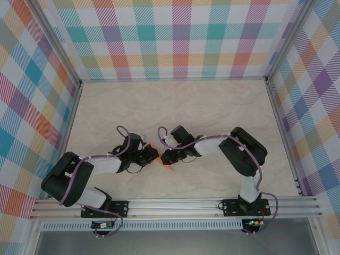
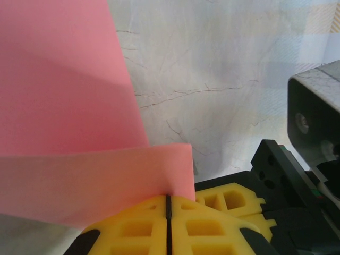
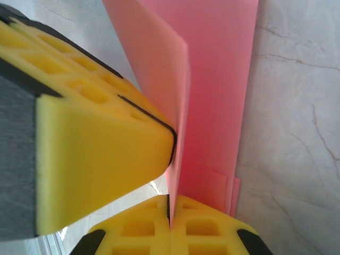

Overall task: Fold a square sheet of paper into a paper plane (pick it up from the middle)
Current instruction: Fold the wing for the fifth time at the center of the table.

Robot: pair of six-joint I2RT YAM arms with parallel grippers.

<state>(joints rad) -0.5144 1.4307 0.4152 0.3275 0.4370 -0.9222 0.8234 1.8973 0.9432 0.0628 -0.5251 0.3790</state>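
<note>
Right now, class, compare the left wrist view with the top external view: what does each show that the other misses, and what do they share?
The left wrist view adds close detail: the left gripper, its yellow fingers shut on the edge of the pink paper, which is folded into overlapping layers. The top external view adds the wider scene: the left arm and right arm whole, bases on the rail. Both share the paper, the marbled table and the right gripper close beside the left.
</note>
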